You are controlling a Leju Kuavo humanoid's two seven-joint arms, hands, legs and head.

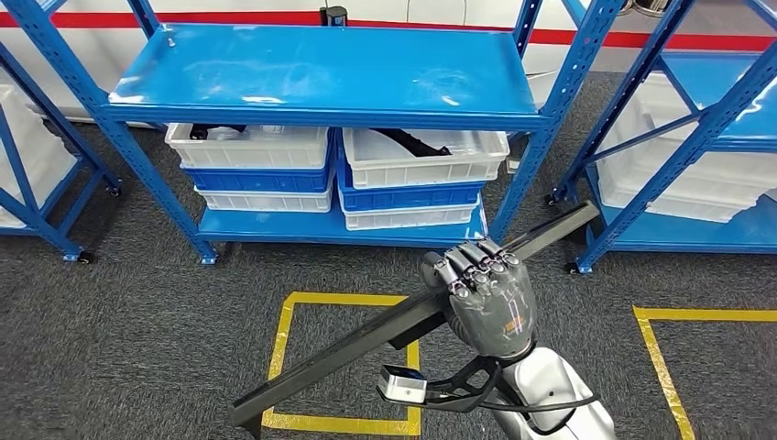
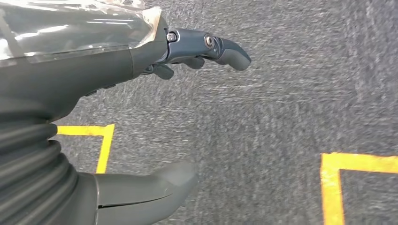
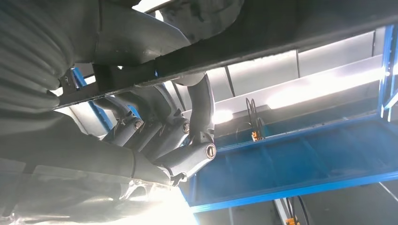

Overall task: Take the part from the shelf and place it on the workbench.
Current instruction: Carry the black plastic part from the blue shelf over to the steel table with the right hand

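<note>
My right hand grips a long black bar-shaped part near its middle, in front of the blue shelf. The part slants from low near my body up to the right, its far end close to a shelf post. In the right wrist view the fingers wrap around the dark part. My left hand hangs over grey carpet, fingers apart and holding nothing.
White and blue bins are stacked on the shelf's lower level, one holding a dark item. Another blue rack stands to the right and one at the left edge. Yellow tape squares mark the carpet.
</note>
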